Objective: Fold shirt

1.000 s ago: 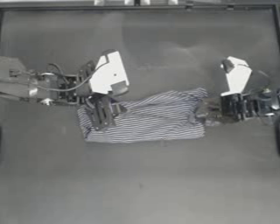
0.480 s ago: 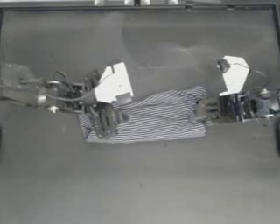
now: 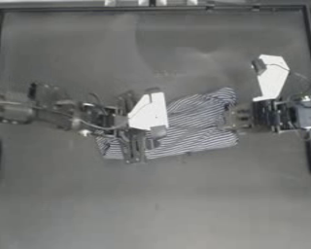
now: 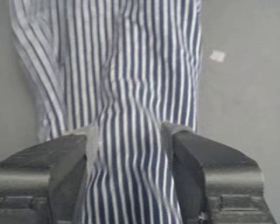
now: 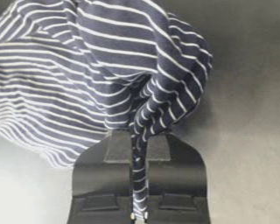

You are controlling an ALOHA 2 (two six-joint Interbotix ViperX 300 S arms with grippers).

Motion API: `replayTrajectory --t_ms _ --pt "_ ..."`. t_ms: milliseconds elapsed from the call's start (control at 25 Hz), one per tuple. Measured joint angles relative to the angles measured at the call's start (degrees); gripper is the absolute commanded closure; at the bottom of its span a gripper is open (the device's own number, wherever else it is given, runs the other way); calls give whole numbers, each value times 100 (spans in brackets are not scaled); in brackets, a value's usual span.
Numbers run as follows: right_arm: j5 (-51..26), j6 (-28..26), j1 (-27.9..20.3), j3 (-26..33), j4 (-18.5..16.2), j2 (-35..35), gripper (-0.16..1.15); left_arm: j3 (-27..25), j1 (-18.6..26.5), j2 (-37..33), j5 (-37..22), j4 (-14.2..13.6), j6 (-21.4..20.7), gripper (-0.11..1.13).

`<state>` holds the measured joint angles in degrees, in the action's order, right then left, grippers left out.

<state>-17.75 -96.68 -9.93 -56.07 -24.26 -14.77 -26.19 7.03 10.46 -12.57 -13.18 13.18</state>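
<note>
Shirt (image 3: pixel 196 127): it was lying bunched near the middle of the table (image 3: pixel 151 204), stretched between the two grippers.
Left gripper (image 3: pixel 135 146): its jaws were open on either side of a wide band of striped cloth (image 4: pixel 127 175). Compared with a second before, it had been carried toward the right, over the shirt.
Right gripper (image 3: pixel 246 116): its jaws were pressed together on a thin twisted fold at the shirt's right edge (image 5: pixel 139 175), and its place was almost unchanged.
Change: the whole shirt shifted a little toward the right, and its width stayed about the same.
Meaning: a fold was probably being made from the left, though the blurred top view left this uncertain.
</note>
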Motion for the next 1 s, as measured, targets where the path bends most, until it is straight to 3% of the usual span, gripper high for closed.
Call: replayTrajectory --t_ms 440,720,1000 --pt "-176 9 123 185 0 -62 91 404 97 729 97 -9 -211 29" --pt "-791 70 246 387 53 -483 91 448 211 914 308 -18 -202 29" --pt "-1406 870 281 791 668 -659 91 659 237 1125 369 -9 -211 29"
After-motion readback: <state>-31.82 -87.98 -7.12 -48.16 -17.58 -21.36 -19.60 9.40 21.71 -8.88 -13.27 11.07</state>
